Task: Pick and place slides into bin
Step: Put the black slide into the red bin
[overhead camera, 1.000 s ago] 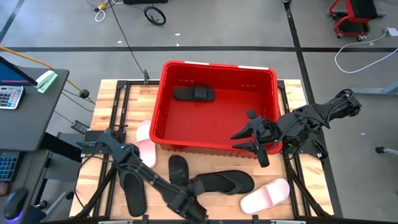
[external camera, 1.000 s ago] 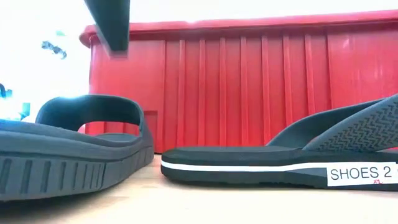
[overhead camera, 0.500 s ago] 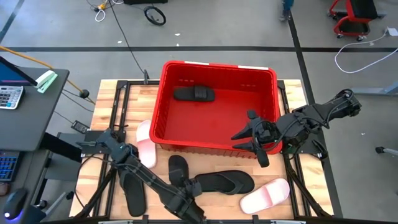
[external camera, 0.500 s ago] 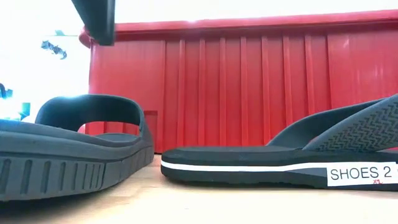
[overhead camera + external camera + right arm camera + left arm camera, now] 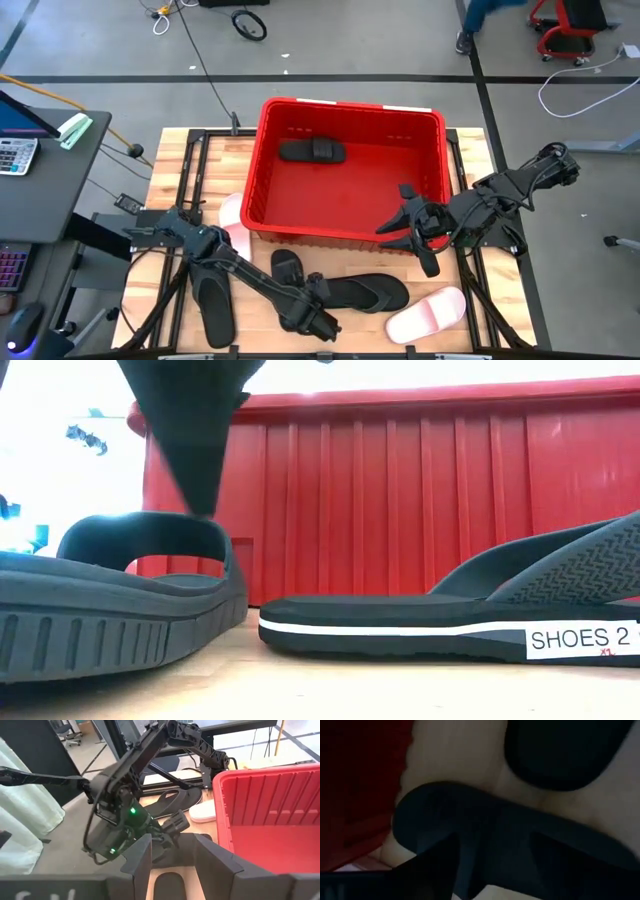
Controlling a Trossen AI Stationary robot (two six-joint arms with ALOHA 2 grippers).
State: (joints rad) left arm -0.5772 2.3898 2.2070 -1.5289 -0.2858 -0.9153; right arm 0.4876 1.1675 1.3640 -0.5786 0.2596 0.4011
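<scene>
Wooden slatted worktop (image 5: 170,150) carries the red bin (image 5: 345,235) at centre, its long walls ribbed in the low view. One black band-strapped slide (image 5: 312,151) lies inside the bin near the far wall. On the worktop in front of the bin: a black band slide (image 5: 287,269) just beside the near wall, a black thong slide (image 5: 362,293) lying crosswise next to it, a pale pink slide (image 5: 428,314) toward the right front corner, another black slide (image 5: 214,308) at the left front, and a second pink slide (image 5: 235,228) partly tucked against the bin's left front corner. Left arm reaches low across the front of the worktop; left end effector (image 5: 312,312) sits over the spot where the black band slide and the thong slide meet. Left wrist view shows a dark strap close up, one dark finger (image 5: 427,870) beside it; whether the fingers are spread or pinching, cannot tell. Low view: a dark tapered finger (image 5: 195,430) comes down just above the band of the near black slide. Right arm comes in from the right; right end effector (image 5: 408,228) hangs over the bin's right front corner, fingers partly open, holding nothing. Right wrist view shows its two fingers (image 5: 139,865) parted above the worktop beside the bin wall.
</scene>
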